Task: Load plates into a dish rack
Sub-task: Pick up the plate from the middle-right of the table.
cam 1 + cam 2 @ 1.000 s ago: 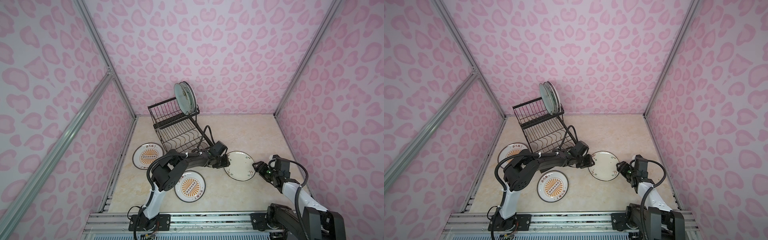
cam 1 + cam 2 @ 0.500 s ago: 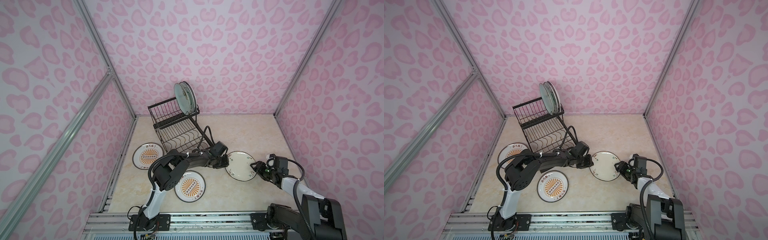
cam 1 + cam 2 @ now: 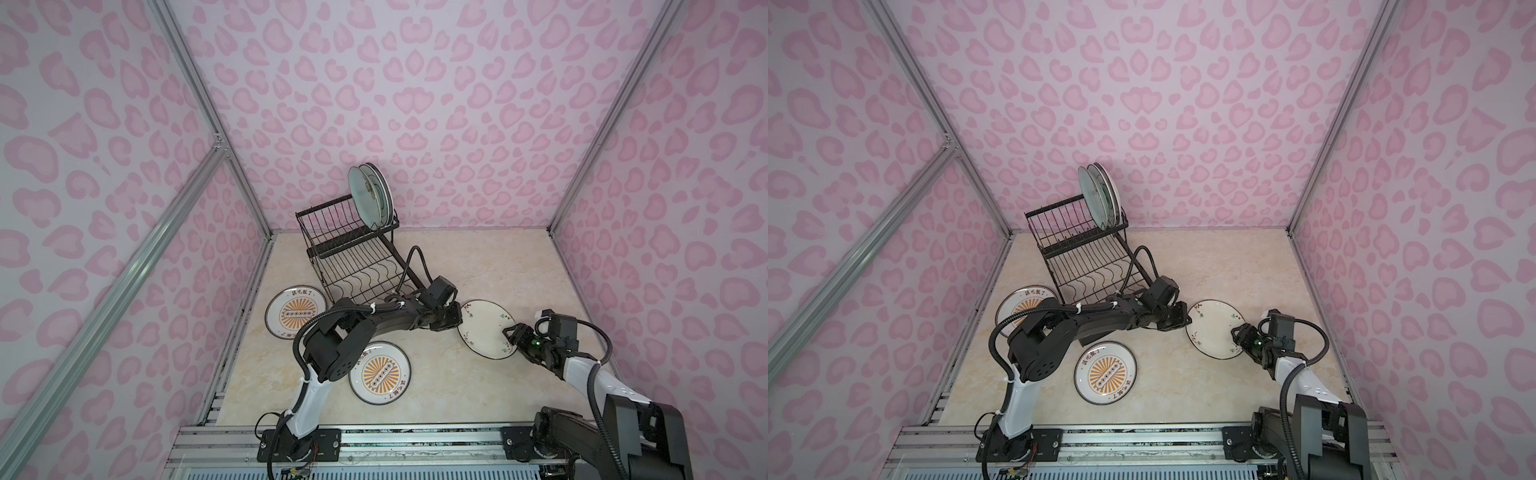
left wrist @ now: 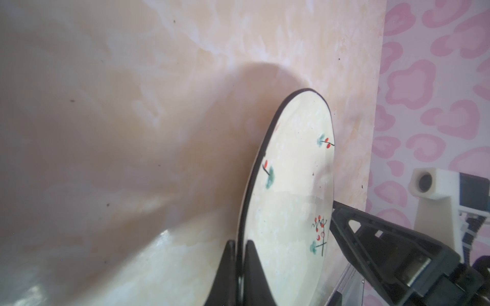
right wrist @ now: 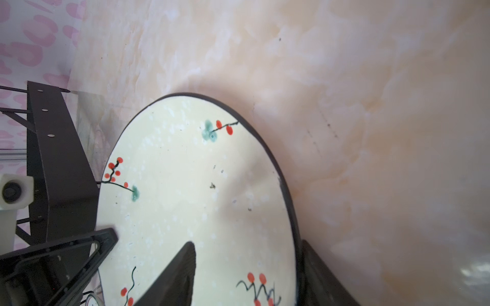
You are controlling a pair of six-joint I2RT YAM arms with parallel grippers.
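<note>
A cream floral-sprig plate (image 3: 486, 328) (image 3: 1214, 328) lies on the table right of the black wire dish rack (image 3: 353, 257) (image 3: 1084, 257). My left gripper (image 3: 457, 320) (image 4: 240, 254) is shut on the plate's (image 4: 291, 185) left rim, one finger above and one below. My right gripper (image 3: 509, 336) (image 5: 248, 242) straddles the opposite rim with its jaws apart, one finger over the plate's (image 5: 198, 185) face and one outside the edge. Plates (image 3: 370, 195) (image 3: 1098, 197) stand upright in the rack's raised tier.
Two white plates with orange sunbursts lie flat, one (image 3: 295, 313) left of the rack's lower tray, partly under my left arm, and one (image 3: 380, 372) near the front. Pink patterned walls close in three sides. The rack's lower tray holds nothing.
My left gripper's jaws have closed on the floral plate's rim. My right gripper has stayed at the plate's other edge. The plate has shifted slightly to the right.
</note>
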